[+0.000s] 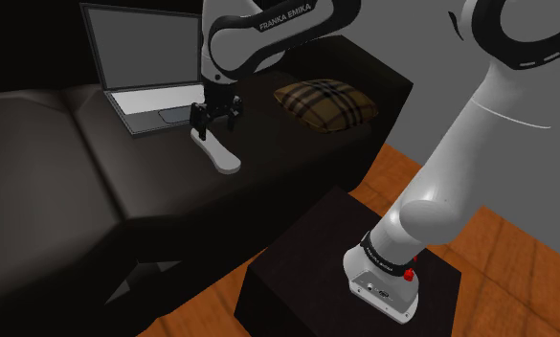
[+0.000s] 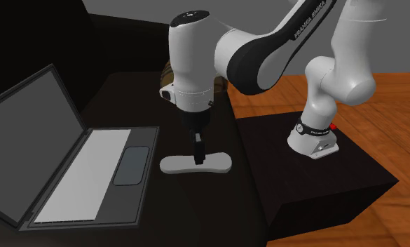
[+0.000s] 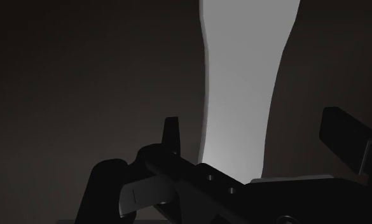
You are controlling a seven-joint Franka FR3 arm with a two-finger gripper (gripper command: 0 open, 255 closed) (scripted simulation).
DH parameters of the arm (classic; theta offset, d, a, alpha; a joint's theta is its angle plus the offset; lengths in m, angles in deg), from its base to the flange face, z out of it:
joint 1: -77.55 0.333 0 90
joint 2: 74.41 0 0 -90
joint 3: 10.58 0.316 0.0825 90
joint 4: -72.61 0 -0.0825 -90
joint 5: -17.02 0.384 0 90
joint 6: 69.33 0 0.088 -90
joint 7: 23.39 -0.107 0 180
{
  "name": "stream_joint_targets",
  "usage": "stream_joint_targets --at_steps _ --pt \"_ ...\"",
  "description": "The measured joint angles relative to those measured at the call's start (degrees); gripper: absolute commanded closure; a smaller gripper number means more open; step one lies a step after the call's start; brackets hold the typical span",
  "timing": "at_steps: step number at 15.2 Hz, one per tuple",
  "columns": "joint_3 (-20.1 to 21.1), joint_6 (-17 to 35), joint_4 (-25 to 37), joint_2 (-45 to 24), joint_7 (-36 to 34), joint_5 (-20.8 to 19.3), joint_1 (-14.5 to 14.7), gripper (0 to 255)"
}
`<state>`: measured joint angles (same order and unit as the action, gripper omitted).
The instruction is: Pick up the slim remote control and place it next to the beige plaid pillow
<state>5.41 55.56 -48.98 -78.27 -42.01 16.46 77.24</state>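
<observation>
Two black fingers of the all-black two-finger gripper (image 3: pixel 251 124) stand wide apart on my wrist feed, one on each side of the slim white remote control (image 3: pixel 241 76), and I can see a gap between each finger and the remote's edge, so the claw is open and has hold of nothing. From the shoulder view, the gripper (image 1: pixel 215 124) hangs low over the end of the remote (image 1: pixel 222 155) nearest the open grey laptop (image 1: pixel 139 62). The remote lies flat on the seat of the dark brown sofa (image 1: pixel 57 191), just beside the laptop's front corner and apart from the beige plaid pillow (image 1: pixel 325 103), which sits further along the same seat. In the second exterior view the fingers come down over the middle of the remote (image 2: pixel 175 165); I cannot tell whether the tips touch it. The arm rises from a black box stand (image 1: pixel 297 278) on a wooden floor (image 1: pixel 517 258).
</observation>
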Motion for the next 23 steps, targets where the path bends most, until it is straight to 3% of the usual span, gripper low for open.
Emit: stream_joint_targets --at_steps 8,14,15,23 --pt "-0.2 5.7 -1.1 -4.6 -1.3 -1.6 0.3 0" --pt "-0.2 6.2 -1.4 -4.9 -1.4 -1.7 0.3 0" --pt "-0.2 6.2 -1.4 -4.9 -1.4 -1.7 0.3 255" --pt "-0.2 6.2 -1.4 -4.9 -1.4 -1.7 0.3 255"
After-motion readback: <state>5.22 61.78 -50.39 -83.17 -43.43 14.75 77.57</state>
